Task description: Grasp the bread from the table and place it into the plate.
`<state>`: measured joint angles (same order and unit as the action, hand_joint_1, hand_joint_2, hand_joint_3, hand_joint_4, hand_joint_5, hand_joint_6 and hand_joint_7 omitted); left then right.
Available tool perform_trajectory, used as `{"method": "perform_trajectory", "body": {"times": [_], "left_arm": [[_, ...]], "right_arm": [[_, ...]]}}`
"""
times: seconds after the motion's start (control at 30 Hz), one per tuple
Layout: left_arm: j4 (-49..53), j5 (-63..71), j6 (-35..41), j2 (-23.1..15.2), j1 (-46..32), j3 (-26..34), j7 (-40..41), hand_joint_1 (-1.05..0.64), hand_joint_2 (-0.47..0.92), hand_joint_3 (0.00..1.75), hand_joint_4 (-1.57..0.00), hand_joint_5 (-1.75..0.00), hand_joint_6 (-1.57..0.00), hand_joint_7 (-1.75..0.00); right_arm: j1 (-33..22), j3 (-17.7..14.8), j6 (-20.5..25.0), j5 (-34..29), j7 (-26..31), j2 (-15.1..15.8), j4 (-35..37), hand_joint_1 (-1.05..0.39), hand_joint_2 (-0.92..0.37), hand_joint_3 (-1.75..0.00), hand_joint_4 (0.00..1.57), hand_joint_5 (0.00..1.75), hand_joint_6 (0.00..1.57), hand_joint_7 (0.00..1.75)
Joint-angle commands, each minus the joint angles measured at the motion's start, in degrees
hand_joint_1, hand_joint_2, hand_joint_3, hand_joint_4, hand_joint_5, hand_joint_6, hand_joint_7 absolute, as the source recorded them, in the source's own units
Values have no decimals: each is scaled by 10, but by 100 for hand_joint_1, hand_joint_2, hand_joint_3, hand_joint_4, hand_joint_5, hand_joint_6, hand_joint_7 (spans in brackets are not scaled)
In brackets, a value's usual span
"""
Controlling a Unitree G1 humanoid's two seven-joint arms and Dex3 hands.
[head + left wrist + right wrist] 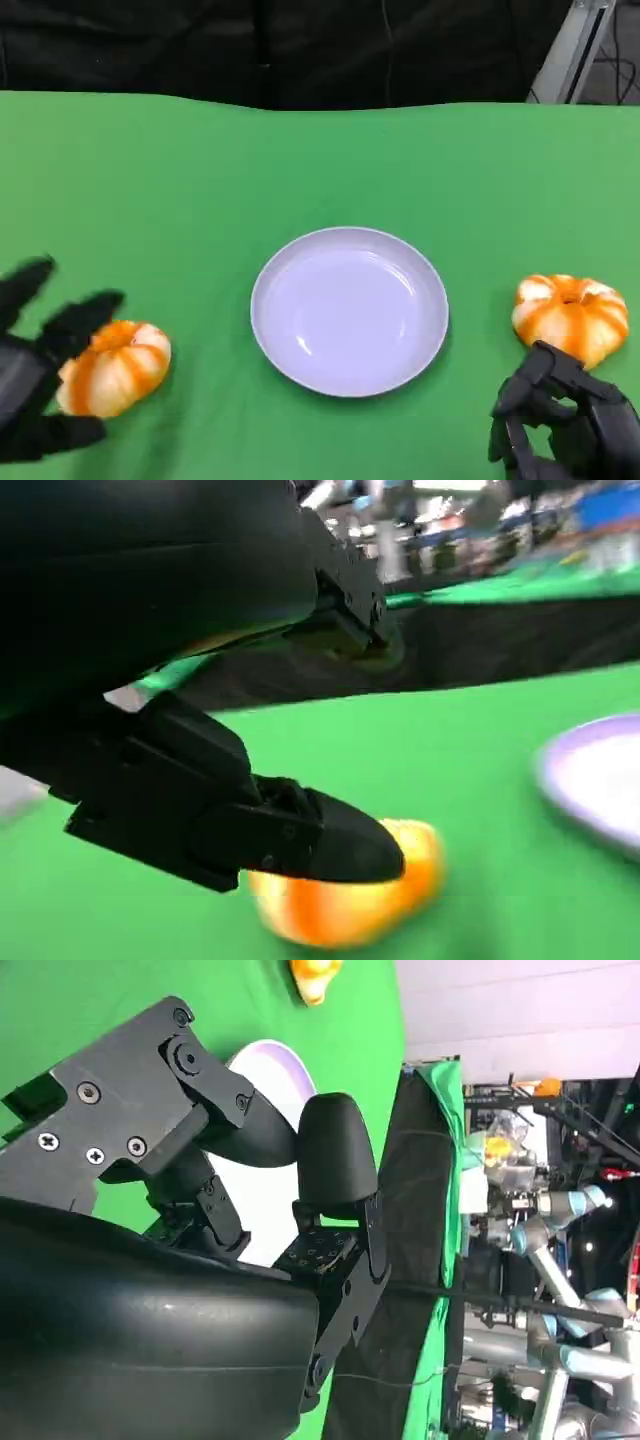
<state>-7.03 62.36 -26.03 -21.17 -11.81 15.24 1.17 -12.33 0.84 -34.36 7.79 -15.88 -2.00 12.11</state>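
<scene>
Fingers of the left hand point(40, 375) were spread wide above and beside the near-left bread point(113, 367), not yet around it, with the bun lying on the green tablecloth point(200, 190); whether any finger actually touched the crust could not be told. From the left wrist view, a black fingertip point(340, 842) sat directly over the blurred orange bun point(350, 905). The right hand point(565, 420) rested low at the near-right with its fingers curled inward on nothing, just in front of a second bread point(572, 315).

No writing or labels were readable anywhere. Both buns were round, pumpkin-shaped rolls with glossy orange ribs and pale cream segments. The plate point(349, 310) was a shallow, round, pale lavender dish with a smooth shiny surface, sitting at the middle of the table between the two buns and apart from each. The cloth looked matte and uniform. The hands were of black hard plastic with visible screws on the right one's panels point(110, 1130).
</scene>
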Motion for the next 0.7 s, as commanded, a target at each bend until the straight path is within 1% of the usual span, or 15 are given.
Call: {"method": "perform_trajectory", "body": {"times": [0.03, 0.17, 0.27, 0.3, 0.43, 0.57, 0.7], "left_arm": [[31, 18, 70, -40, 28, -52, -15, -104, 92, 22, 0, 0, -26, 0], [63, 21, 136, -55, 57, -98, -31, -105, 92, 23, 0, 0, -26, 0], [72, 14, 166, -66, 67, -122, -33, -105, 92, 22, 0, 0, -26, 0], [72, 11, 172, -71, 67, -127, -32, -105, 92, 22, 0, 0, -26, 0], [142, -15, 183, -65, 95, -173, -15, -105, 92, 23, -3, -1, -25, 0], [153, -42, 194, -75, 100, -194, -13, -105, 92, 27, -3, -1, -24, 0], [167, -69, 197, -76, 105, -214, -16, -105, 92, 28, -5, -2, -25, -1]], "right_arm": [[-6, 0, 0, -1, 5, 5, -10, -14, -52, -128, 81, 175, 73, 159], [-5, 2, -3, -3, 7, 5, -8, -14, -53, -128, 81, 175, 72, 160], [-4, 2, -5, -4, 7, 5, -7, -14, -53, -127, 81, 175, 71, 160], [-4, 2, -5, -5, 7, 5, -7, -14, -53, -127, 81, 175, 71, 160], [-6, 5, 0, -3, 8, 4, -12, -14, -53, -125, 81, 175, 72, 160], [-7, 6, 3, -3, 8, 5, -15, -15, -53, -125, 81, 175, 72, 160], [-10, 8, -1, -5, 10, 4, -18, -14, -54, -124, 80, 175, 72, 159]]}}
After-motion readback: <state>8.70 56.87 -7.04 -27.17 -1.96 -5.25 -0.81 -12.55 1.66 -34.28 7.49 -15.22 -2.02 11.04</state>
